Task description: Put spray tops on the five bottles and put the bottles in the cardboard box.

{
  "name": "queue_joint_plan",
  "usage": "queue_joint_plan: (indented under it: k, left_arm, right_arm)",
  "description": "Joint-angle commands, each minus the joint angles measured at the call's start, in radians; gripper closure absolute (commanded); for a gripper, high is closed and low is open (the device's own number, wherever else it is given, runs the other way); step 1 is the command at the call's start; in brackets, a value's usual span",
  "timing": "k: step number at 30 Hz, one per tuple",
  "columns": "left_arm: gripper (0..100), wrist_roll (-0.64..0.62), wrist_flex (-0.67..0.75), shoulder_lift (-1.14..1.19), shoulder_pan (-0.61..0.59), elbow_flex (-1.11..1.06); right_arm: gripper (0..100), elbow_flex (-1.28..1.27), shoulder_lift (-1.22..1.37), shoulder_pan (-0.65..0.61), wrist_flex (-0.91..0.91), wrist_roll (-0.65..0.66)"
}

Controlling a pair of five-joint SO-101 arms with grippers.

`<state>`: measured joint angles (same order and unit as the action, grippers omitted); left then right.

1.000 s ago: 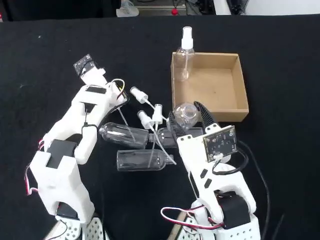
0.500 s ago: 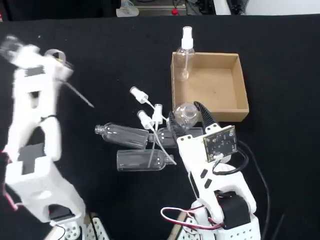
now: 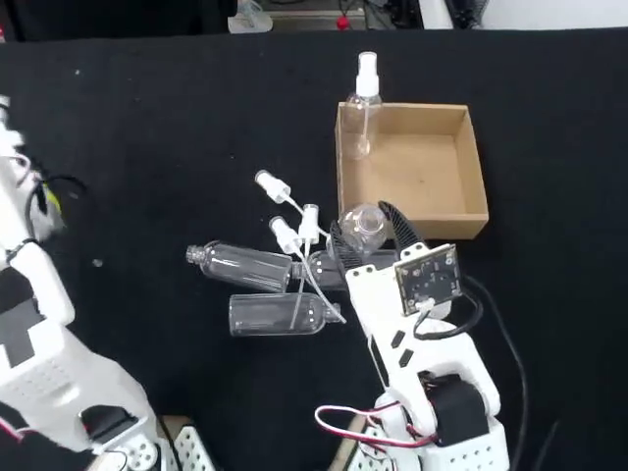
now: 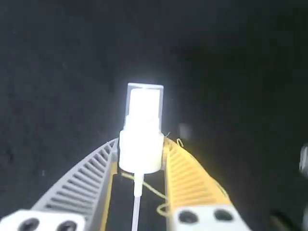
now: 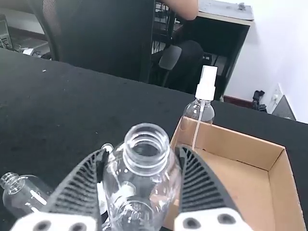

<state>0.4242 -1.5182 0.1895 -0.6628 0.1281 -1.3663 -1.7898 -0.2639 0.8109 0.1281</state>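
Note:
My left gripper [image 4: 140, 145] is shut on a white spray top [image 4: 143, 108], its dip tube hanging between the fingers, over bare black table. The left arm [image 3: 27, 260] stands at the table's far left edge. My right gripper [image 3: 365, 231] is shut on an upright clear bottle [image 5: 146, 140] with an open neck, just in front of the cardboard box [image 3: 461, 177]. A capped bottle [image 3: 364, 110] stands in the box's far left corner. Three loose spray tops [image 3: 285, 234] and three open bottles [image 3: 240, 265] lie left of the right gripper.
The black cloth covers the whole table [image 3: 147, 118]. The right arm's base [image 3: 442, 412] sits at the near edge with cables beside it. Chairs and a desk stand behind the table in the right wrist view.
The left arm has swung from beside the loose spray tops to the far left, carrying one spray top. The right arm has barely moved with its bottle.

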Motion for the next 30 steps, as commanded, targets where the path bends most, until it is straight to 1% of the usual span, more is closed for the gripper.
queue_joint_plan:
  k: [1,4,8,11,13,15,18,20,26,30]
  left_arm:
    - [95,0.127,-0.068,-0.021,0.050,-0.035]
    - [95,0.221,-0.051,-0.017,0.039,-0.097]
    - [95,0.393,0.051,-0.028,-0.081,-0.213]
    - [94,0.525,0.058,-0.026,-0.165,-0.259]
    - [94,0.574,0.058,-0.026,-0.199,-0.275]
    - [91,0.605,0.058,-0.021,-0.223,-0.280]
    - [81,0.652,0.058,-0.018,-0.239,-0.280]
    - [77,0.687,0.058,-0.018,-0.245,-0.280]
    - [78,0.767,0.061,-0.018,-0.232,-0.271]
    - [77,0.769,0.057,-0.018,-0.191,-0.282]
  right_arm:
    - [98.8,0.008,-0.013,0.009,0.003,-0.011]
    - [98.8,0.007,-0.013,0.011,0.005,-0.011]
    - [98.8,0.007,-0.013,0.009,0.005,-0.011]
    - [98.8,0.007,-0.013,0.009,0.005,-0.011]
    - [98.8,0.007,-0.013,0.009,0.005,-0.011]
    - [98.8,0.007,-0.013,0.009,0.005,-0.011]
    - [98.8,0.007,-0.013,0.009,0.005,-0.011]
    - [98.8,0.007,-0.013,0.009,0.005,-0.011]
    - [98.8,0.007,-0.013,0.009,0.005,-0.011]
    - [98.8,0.007,-0.013,0.009,0.005,-0.011]
